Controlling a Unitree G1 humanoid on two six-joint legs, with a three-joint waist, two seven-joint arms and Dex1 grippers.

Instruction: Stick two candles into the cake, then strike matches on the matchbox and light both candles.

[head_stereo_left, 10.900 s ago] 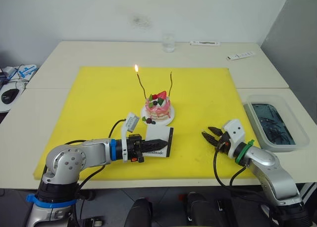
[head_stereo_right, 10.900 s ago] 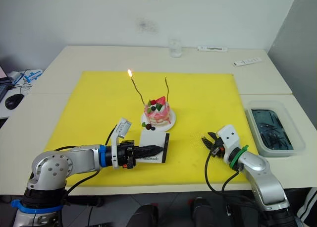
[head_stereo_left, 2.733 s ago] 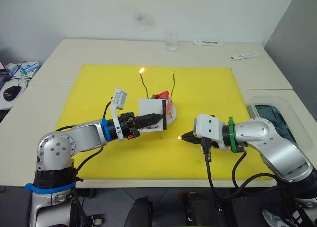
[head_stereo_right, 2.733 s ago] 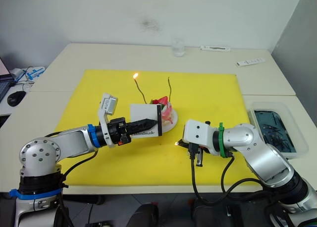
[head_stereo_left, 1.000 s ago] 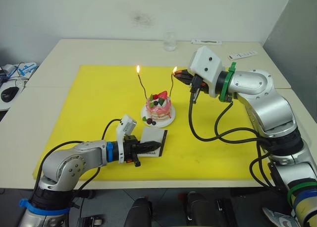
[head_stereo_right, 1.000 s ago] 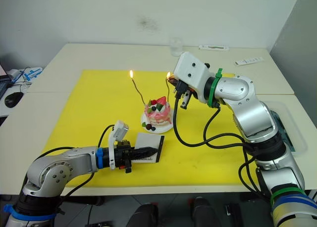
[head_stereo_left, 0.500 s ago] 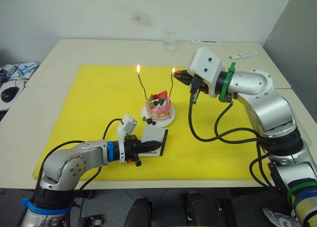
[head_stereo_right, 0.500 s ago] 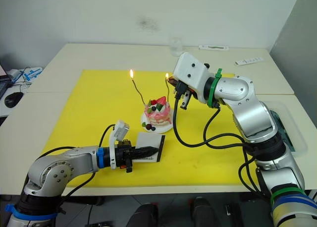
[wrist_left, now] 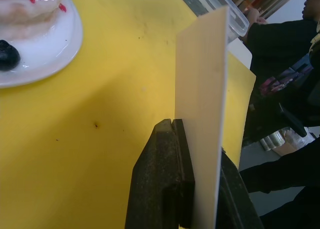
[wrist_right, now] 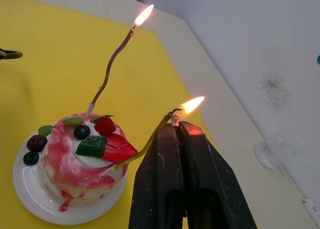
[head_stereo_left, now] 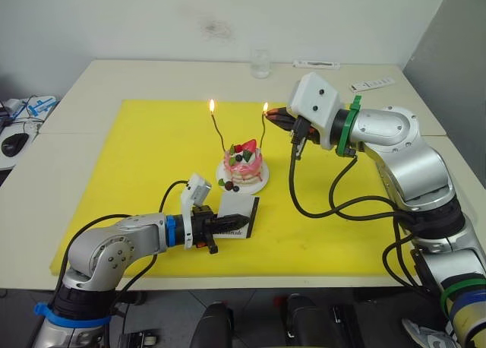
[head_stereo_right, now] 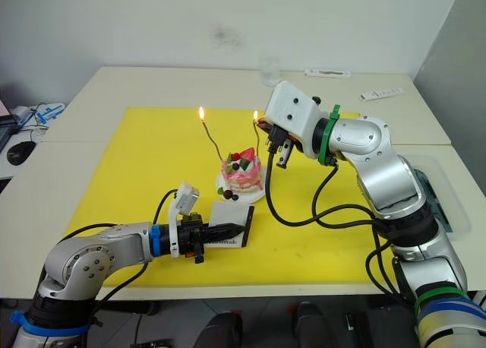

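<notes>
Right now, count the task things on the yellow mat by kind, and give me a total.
Lit candles: 2
Cake on white plate: 1
Matchbox, held by left gripper: 1
Match in right gripper: 1
Total: 5

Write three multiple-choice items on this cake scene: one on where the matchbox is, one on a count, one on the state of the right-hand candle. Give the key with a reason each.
1. Where is the matchbox?
A. On the cake's plate
B. Clamped in the left gripper, on the yellow mat in front of the cake
C. In the clear bin

2. How many flames burn above the cake?
A. None
B. One
C. Two

3. What state is the right-hand candle in?
A. Lit, with the right gripper close at its tip
B. Unlit, lying on the mat
C. Snapped in half

Key: 1 B, the left wrist view shows the box pinched between the black fingers. 2 C, a flame sits at each candle tip. 3 A, the right wrist view shows its tip burning just beyond the fingertips.
</notes>
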